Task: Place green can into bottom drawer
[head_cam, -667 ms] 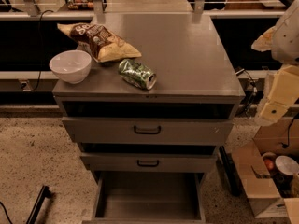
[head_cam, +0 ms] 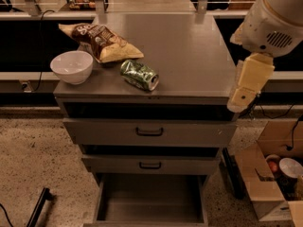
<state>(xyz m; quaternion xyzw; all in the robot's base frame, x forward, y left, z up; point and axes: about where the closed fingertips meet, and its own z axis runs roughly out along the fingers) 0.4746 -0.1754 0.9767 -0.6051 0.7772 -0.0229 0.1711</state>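
The green can (head_cam: 139, 74) lies on its side on the grey cabinet top (head_cam: 189, 56), near the front edge, just right of the white bowl. The bottom drawer (head_cam: 149, 200) is pulled open below the two closed drawer fronts, and its grey floor is bare. My gripper (head_cam: 240, 100) hangs at the cabinet's front right corner, well above the height of the top, well to the right of the can and apart from it. It holds nothing that I can see.
A white bowl (head_cam: 72, 66) and a brown-and-yellow chip bag (head_cam: 102, 42) sit on the left of the cabinet top. An open cardboard box (head_cam: 270, 174) with items stands on the floor at the right. A black bar (head_cam: 38, 207) lies on the floor at the left.
My arm and gripper have moved left, closer to the cabinet's front right corner. The can, bowl and bag have not moved.
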